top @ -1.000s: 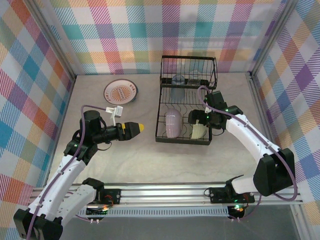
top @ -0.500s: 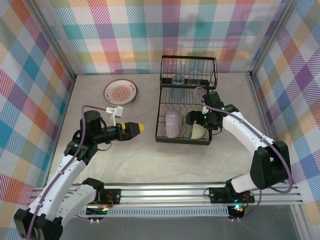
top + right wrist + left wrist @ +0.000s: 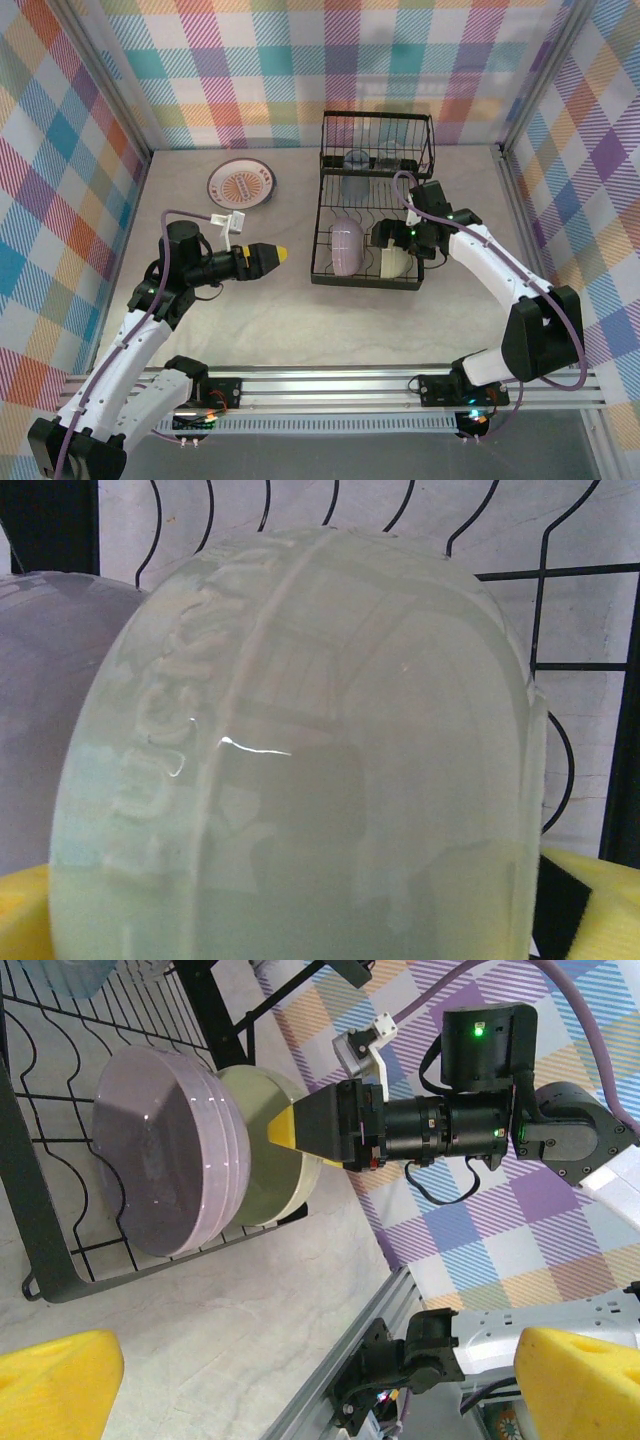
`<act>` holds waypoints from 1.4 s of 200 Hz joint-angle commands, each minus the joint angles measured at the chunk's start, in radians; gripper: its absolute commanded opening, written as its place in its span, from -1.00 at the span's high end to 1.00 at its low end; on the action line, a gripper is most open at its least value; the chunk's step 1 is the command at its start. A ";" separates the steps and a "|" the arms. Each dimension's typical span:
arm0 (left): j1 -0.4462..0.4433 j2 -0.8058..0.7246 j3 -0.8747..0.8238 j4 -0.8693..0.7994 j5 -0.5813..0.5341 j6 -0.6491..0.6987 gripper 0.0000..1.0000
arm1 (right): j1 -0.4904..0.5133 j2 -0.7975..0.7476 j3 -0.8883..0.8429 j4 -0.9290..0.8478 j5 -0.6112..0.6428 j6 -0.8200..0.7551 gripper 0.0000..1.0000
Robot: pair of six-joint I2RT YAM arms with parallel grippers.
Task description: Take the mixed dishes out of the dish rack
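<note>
Now the right gripper (image 3: 393, 248) has its fingers wide on both sides of the pale green bowl (image 3: 398, 264), on edge in the lower tray of the dish rack (image 3: 366, 281), while the left gripper (image 3: 278, 256) hangs wide open above the table (image 3: 300, 315).

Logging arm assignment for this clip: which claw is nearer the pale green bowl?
Right. The right claw straddles the pale green bowl inside the dish rack; the left claw hovers left of the rack.

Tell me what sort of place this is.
Probably a robot test cell, not a real kitchen: plaid cloth walls, an aluminium mounting rail, and a dish rack on a beige table.
</note>
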 commanded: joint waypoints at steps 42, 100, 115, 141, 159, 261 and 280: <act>0.016 -0.010 -0.010 0.027 0.014 -0.010 -1.00 | -0.008 0.010 -0.010 0.023 -0.041 0.007 -0.84; 0.018 -0.009 -0.010 0.027 0.013 -0.009 -1.00 | -0.015 0.020 -0.018 0.035 -0.047 0.006 -0.78; 0.019 -0.008 -0.012 0.027 0.014 -0.009 -1.00 | -0.018 0.024 -0.019 0.041 -0.061 0.006 -0.77; 0.020 -0.008 -0.011 0.027 0.013 -0.011 -0.99 | -0.023 0.032 -0.023 0.051 -0.086 0.006 -0.70; 0.020 -0.007 -0.012 0.027 0.013 -0.011 -1.00 | -0.027 0.030 -0.034 0.067 -0.099 0.008 -0.64; 0.021 -0.004 -0.012 0.028 0.010 -0.013 -0.99 | -0.031 -0.004 -0.030 0.061 -0.053 -0.002 0.30; 0.023 -0.005 -0.012 0.030 0.010 -0.013 -1.00 | -0.031 -0.012 -0.026 0.054 -0.034 -0.001 0.38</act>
